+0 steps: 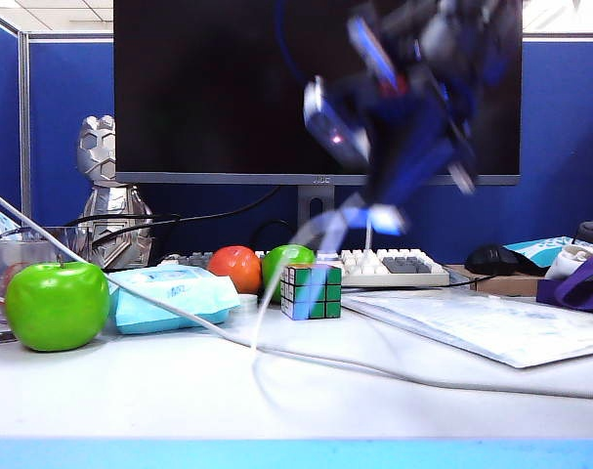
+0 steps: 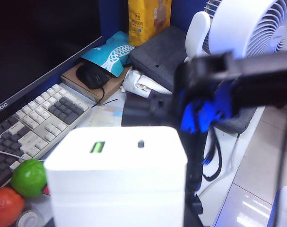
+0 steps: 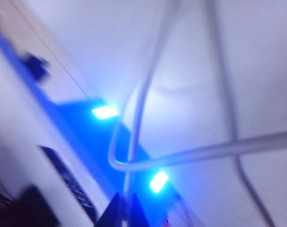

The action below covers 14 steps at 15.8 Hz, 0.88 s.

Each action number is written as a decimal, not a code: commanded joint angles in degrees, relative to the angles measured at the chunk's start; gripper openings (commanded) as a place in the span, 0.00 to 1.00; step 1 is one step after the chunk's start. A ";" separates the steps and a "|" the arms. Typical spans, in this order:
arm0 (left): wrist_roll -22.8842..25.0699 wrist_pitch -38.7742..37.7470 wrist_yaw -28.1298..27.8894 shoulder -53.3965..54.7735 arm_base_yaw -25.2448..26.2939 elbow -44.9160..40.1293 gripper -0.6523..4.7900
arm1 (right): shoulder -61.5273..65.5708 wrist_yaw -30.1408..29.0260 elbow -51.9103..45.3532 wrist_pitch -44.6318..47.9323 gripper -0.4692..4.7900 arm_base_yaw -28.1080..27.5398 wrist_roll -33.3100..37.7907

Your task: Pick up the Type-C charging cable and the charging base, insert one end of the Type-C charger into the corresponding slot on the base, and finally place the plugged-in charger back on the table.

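Up above the table (image 1: 296, 410), we see the right gripper (image 1: 360, 217) as a blur in front of the monitor (image 1: 228, 88), its jaws pinched shut on the Type-C charging cable (image 3: 138, 118), which hangs down past the Rubik's cube (image 1: 312, 290). Close to the left wrist camera sits the charging base (image 2: 117, 184), its slot (image 2: 141, 144) facing up beside the green port; it seems held by the left gripper, though its fingers are hidden and we cannot tell their state.
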 commanded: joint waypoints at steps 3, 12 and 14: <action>0.24 0.79 0.37 -0.28 -0.07 0.24 0.11 | -4.72 -4.24 8.57 4.07 0.09 -0.13 3.76; 4.48 0.02 0.33 -1.44 -0.04 0.28 0.11 | -7.72 -3.48 33.16 15.10 0.09 -0.26 10.93; 5.88 0.00 0.42 -1.81 -0.04 0.28 0.11 | -7.76 -3.48 36.98 16.20 0.09 -0.26 10.93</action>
